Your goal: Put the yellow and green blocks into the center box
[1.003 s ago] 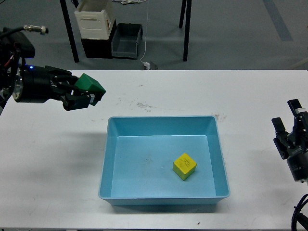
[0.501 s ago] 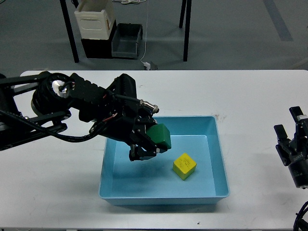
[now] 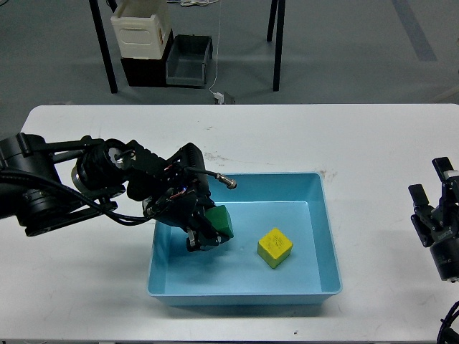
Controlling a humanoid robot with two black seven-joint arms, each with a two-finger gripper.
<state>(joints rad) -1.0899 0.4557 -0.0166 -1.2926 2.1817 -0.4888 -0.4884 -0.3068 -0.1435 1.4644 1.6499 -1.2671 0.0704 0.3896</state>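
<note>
My left gripper (image 3: 209, 232) reaches down into the light blue box (image 3: 165, 276) and is opening to let go of the green block (image 3: 221, 220), low over the left part of the box floor. I cannot tell whether the block touches the floor. The yellow block (image 3: 275, 247) lies on the box floor, right of centre, apart from the green block. My right gripper (image 3: 429, 183) is at the right edge of the table, well away from the box, open and empty.
The box sits in the middle of a white table (image 3: 358, 143). Beyond the far table edge, a white bin (image 3: 141, 29) and a dark bin (image 3: 188, 59) stand on the floor between black table legs (image 3: 276, 43).
My left arm carried the green block from above the table's left side into the box, then lowered it leftward toward the floor. The right arm barely moved.
</note>
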